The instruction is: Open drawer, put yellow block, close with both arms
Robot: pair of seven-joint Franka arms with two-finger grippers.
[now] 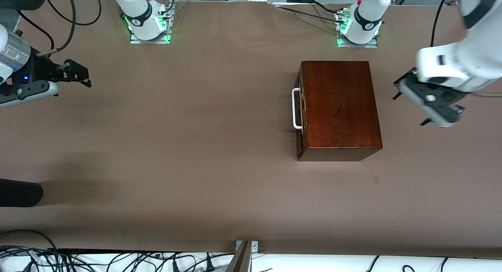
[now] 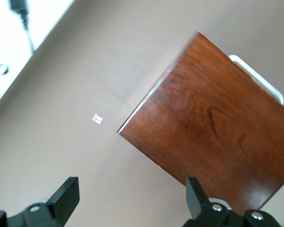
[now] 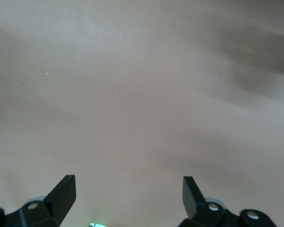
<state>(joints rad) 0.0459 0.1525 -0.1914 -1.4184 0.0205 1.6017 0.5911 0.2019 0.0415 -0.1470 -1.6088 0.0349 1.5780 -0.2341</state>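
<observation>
The dark mahogany box [image 1: 339, 103] stands on the brown table in front of the left arm's base. Its drawer [image 1: 299, 115] is pushed in, and the white bar handle [image 1: 297, 108] faces the right arm's end of the table. My left gripper [image 1: 410, 109] hangs open over the table beside the box's back, toward the left arm's end. In the left wrist view the left gripper [image 2: 131, 194] is empty, with the box [image 2: 217, 123] and handle [image 2: 255, 78] ahead. My right gripper [image 1: 83, 76] hangs open and empty at the right arm's end, over bare table [image 3: 128, 189]. The yellow block is out of view.
A black rounded object [image 1: 19, 193] juts in over the table at the right arm's end, nearer the front camera. Cables [image 1: 117, 260] lie along the table's front edge. A small white mark [image 2: 98, 118] sits on the table near the box's corner.
</observation>
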